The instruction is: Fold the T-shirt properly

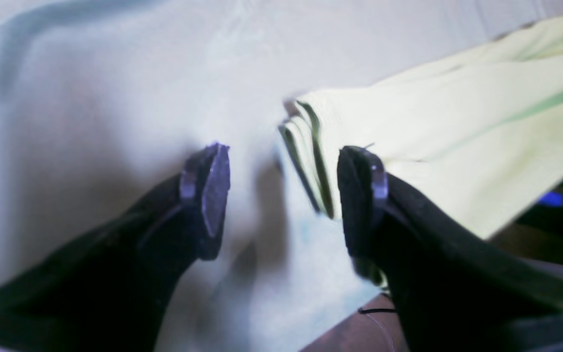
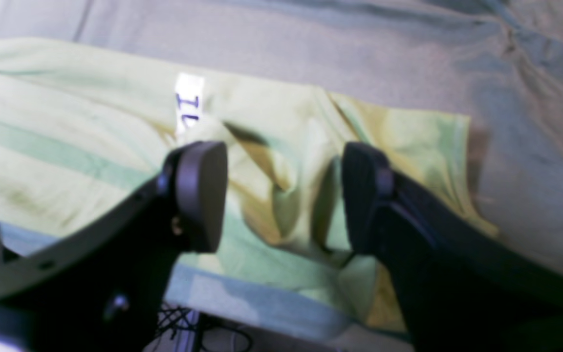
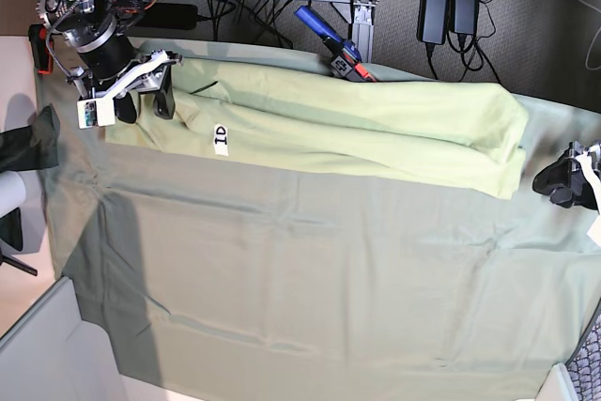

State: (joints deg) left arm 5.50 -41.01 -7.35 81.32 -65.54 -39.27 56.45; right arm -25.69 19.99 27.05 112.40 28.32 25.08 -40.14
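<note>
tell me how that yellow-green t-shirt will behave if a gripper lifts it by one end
The T-shirt looks thin and creased, so it would likely hang limp rather than hold its shape. Its stacked folded edges suggest the layers could slide apart if only the top one is pinched. It probably weighs little; pushing it may just bunch it up on the tablecloth.

The pale yellow-green cotton T-shirt (image 3: 376, 129) lies folded along the far edge of the large dull grey-green tablecloth (image 3: 310, 288). Its small white tag (image 3: 221, 140) sits near the left end. Black power adapters (image 3: 448, 5) lie beyond, on the floor.
</note>
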